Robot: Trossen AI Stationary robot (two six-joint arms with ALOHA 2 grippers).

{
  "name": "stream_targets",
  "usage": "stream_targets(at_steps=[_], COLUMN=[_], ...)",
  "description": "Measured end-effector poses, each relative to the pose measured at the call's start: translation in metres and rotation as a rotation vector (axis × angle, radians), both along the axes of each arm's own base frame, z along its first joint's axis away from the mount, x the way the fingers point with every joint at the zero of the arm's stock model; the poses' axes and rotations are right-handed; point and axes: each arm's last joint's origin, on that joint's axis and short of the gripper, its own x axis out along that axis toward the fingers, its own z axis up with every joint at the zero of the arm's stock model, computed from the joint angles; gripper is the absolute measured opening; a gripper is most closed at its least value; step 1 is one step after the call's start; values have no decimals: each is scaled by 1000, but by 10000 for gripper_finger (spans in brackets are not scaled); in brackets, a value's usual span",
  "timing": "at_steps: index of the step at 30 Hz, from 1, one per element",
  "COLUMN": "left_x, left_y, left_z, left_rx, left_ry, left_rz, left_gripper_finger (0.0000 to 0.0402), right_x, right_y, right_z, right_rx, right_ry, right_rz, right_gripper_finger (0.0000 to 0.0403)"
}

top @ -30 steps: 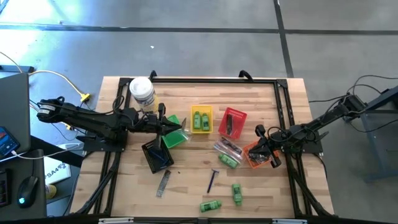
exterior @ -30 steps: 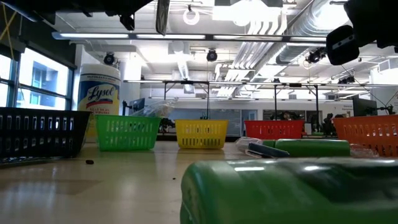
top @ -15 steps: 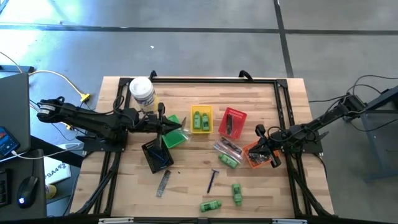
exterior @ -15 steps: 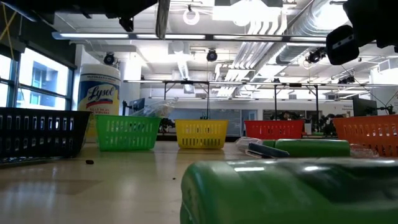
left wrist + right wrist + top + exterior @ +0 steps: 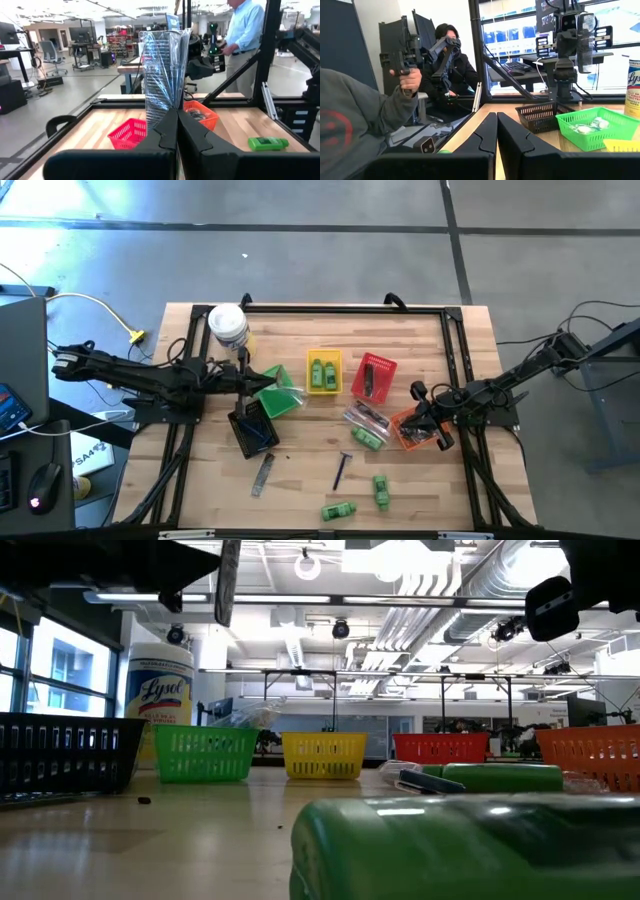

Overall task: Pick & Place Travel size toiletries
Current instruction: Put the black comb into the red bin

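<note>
Left wrist view is showing the left gripper (image 5: pixel 176 131) closed on a comb in a clear wrapper (image 5: pixel 164 75), which is standing upright between the fingers. In the high view this gripper (image 5: pixel 243 377) is hanging above the green basket, just beside the black basket. In the low view the comb (image 5: pixel 227 582) is hanging high over the table.

The right gripper (image 5: pixel 432 418) is waiting over the orange basket (image 5: pixel 409 430) near the right side of the table, and its fingers (image 5: pixel 512 135) are pressing together with nothing between them.

Other toiletries are lying on the wooden table (image 5: pixel 420 340): two green mini bottles (image 5: pixel 339 509) (image 5: pixel 381 490) near the front edge, a dark blue razor (image 5: pixel 342 469) beside them, a second wrapped comb (image 5: pixel 263 473) in front of the black basket, and a green bottle (image 5: pixel 368 438) with some clear wrapped pieces (image 5: pixel 365 417) beside the orange basket. The yellow basket (image 5: pixel 323 372) is holding green bottles, and the red basket (image 5: pixel 373 376) is holding dark items. A white Lysol canister (image 5: pixel 228 327) is standing at the far left corner.
</note>
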Motion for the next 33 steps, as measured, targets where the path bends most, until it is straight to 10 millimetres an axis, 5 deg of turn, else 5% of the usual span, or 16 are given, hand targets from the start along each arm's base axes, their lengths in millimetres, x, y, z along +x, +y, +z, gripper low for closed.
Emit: stream_targets(at_steps=[18,33], left_x=[-16,-16], left_y=[2,2], left_z=[-40,-43], left_rx=[-29,-28], left_ry=[-41,-35], left_rz=[33,33], left_gripper_finger=[0,0], right_x=[0,0], right_y=[0,-1], right_z=[1,0], right_rx=[-1,-4], right_ry=[-6,-6], right_rz=[-2,-34], right_gripper_finger=[4,4])
